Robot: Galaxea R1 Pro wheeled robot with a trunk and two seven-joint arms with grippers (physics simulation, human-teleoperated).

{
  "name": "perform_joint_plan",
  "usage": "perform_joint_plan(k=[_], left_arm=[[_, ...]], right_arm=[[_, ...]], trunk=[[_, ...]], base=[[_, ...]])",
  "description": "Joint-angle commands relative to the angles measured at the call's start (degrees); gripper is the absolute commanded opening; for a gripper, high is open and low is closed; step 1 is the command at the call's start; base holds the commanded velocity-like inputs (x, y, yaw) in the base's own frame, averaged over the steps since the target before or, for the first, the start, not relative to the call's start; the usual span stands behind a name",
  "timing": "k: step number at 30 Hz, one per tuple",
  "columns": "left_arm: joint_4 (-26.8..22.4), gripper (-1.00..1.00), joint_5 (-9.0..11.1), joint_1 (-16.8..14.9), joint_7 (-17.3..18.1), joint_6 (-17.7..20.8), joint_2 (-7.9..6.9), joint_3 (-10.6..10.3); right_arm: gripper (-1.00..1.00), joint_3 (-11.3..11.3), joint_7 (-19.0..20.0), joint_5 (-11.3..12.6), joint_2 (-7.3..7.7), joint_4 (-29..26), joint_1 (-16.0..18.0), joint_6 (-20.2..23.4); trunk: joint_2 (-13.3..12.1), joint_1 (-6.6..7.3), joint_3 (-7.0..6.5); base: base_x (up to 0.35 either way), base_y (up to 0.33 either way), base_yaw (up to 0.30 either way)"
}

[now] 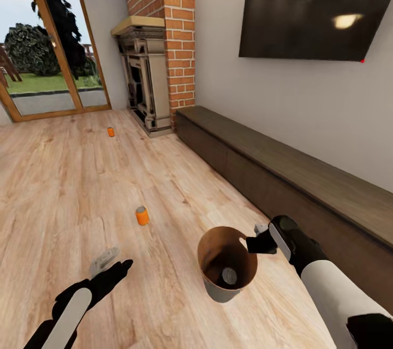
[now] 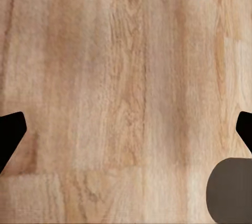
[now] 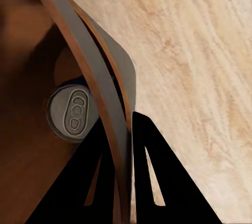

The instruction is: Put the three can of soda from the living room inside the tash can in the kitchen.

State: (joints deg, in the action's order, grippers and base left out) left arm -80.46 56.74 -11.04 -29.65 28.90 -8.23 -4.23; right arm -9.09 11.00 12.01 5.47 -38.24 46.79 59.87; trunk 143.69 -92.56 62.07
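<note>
My right gripper [image 1: 256, 238] is shut on the rim of the tash can [image 1: 218, 290], a grey bin with a copper-brown inside, low over the floor in front of me. In the right wrist view the fingers [image 3: 149, 145] pinch the bin's wall [image 3: 100, 77], one inside and one outside. One can of soda [image 1: 229, 275] lies at the bin's bottom, its silver lid [image 3: 73, 111] facing up. An orange can [image 1: 142, 216] stands on the floor ahead to the left, another orange can [image 1: 111, 131] farther off near the fireplace. My left gripper [image 1: 112, 264] hangs open and empty over the planks [image 2: 126, 103].
A long dark low cabinet [image 1: 284, 174] runs along the right wall under a wall-mounted screen [image 1: 311, 7]. The brick fireplace [image 1: 147, 76] stands at the far end, with glass doors [image 1: 49, 37] to its left. Wood-plank floor [image 1: 65, 185] spreads out to the left.
</note>
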Motion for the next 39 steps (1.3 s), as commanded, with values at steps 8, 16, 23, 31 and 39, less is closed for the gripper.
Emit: perform_joint_plan(k=[8, 16, 23, 31, 39], left_arm=[[0.4, 1.0, -0.2, 3.0, 0.2, -1.3, -0.13, -1.6], [1.0, 1.0, 0.2, 3.8, 0.3, -1.1, 1.34, -1.8], [2.6, 1.0, 0.0, 3.8, 0.3, -1.3, 1.42, -1.9], [3.4, 1.0, -0.1, 3.8, 0.1, -1.4, 1.46, -2.0], [4.6, 1.0, -0.2, 3.8, 0.2, -1.4, 1.59, -2.0]], right_arm=[[-1.0, -0.2, 0.6, 2.3, -0.29, 2.5, 1.4, 0.1], [-1.0, -0.3, 0.7, 1.9, -0.28, -5.1, -0.7, 0.1], [-1.0, -0.3, 0.5, 1.9, -0.29, -5.2, -0.8, 0.1], [-1.0, -0.3, 0.5, 1.8, -0.27, -10.2, -2.6, 0.1], [-1.0, -0.3, 0.5, 1.7, -0.29, -10.6, -2.8, 0.1]], trunk=[[0.0, 0.01, -0.01], [0.0, 0.01, -0.01], [0.0, 0.01, -0.01], [0.0, 0.01, -0.01], [0.0, 0.01, -0.01]], base=[[0.279, 0.253, 0.0], [0.078, 0.063, -0.01], [0.215, 0.134, -0.004], [0.281, 0.189, 0.0], [0.342, 0.028, 0.0]])
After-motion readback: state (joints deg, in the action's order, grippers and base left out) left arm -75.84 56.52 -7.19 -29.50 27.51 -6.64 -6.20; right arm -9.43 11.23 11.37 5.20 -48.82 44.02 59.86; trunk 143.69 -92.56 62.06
